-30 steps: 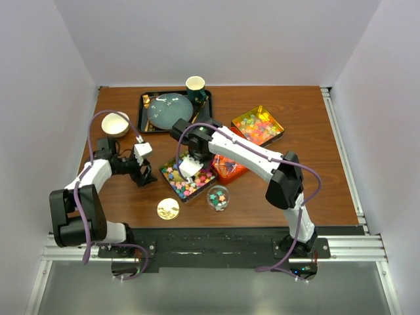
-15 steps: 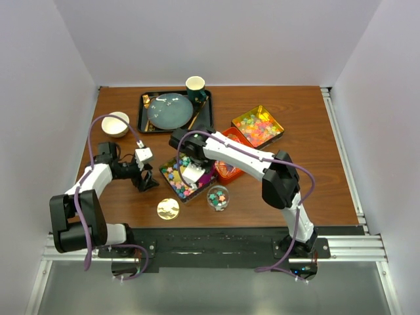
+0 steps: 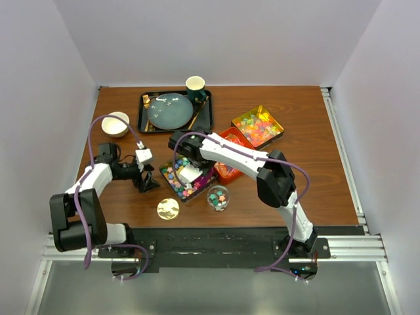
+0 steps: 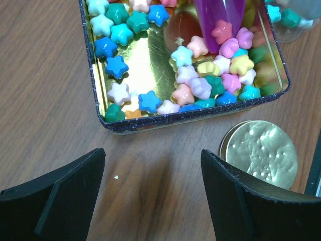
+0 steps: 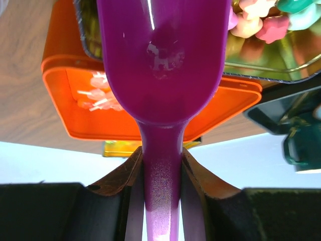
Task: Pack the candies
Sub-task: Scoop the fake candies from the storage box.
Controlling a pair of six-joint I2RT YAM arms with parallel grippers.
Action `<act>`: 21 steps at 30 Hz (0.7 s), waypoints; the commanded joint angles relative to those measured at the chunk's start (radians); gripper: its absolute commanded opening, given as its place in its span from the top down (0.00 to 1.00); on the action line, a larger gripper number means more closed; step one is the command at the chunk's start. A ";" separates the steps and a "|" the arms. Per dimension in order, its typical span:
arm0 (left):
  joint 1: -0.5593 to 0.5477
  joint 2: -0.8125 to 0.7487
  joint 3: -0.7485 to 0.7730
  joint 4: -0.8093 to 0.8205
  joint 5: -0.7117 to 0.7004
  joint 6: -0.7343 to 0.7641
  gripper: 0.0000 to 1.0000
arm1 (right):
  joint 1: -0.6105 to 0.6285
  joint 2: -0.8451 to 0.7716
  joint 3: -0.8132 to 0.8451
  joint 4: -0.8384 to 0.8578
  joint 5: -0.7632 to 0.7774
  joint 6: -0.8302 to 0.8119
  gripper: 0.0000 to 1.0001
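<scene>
Multicoloured star-shaped candies (image 4: 200, 88) lie in a dark-rimmed gold tin (image 3: 186, 180), also seen in the left wrist view (image 4: 95, 75). My right gripper (image 5: 161, 168) is shut on the handle of a purple scoop (image 5: 160, 60). The scoop's bowl is down in this tin among the candies (image 4: 220, 17). My left gripper (image 4: 153, 193) is open and empty over bare wood just left of the tin (image 3: 146, 180). Wrapped pieces lie in an orange tin (image 3: 228, 167). Pastel beads fill a gold tin (image 3: 258, 125). A small glass jar (image 3: 218, 197) holds a few candies.
A round gold lid (image 3: 168, 209) lies in front of the star tin, close to my left fingers (image 4: 261, 153). A black tray (image 3: 207, 115) with a blue plate and a green cup (image 3: 195, 85) stands at the back. A white bowl (image 3: 115, 123) is at the back left.
My right arm has pushed the scoop down into the star tin. My left gripper has shifted slightly toward the near edge and stays open.
</scene>
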 commanded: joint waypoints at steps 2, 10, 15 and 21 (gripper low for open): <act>-0.007 0.028 0.021 -0.009 0.063 0.024 0.19 | 0.007 0.037 0.046 -0.272 -0.030 0.118 1.00; -0.012 0.051 0.007 0.038 0.082 -0.015 0.21 | 0.039 0.060 0.064 -0.272 -0.067 0.173 1.00; -0.012 0.049 -0.002 0.061 0.082 -0.037 0.22 | 0.050 0.091 0.101 -0.273 -0.090 0.194 1.00; -0.013 0.036 -0.010 0.081 0.079 -0.060 0.22 | 0.050 0.111 0.115 -0.269 -0.142 0.170 1.00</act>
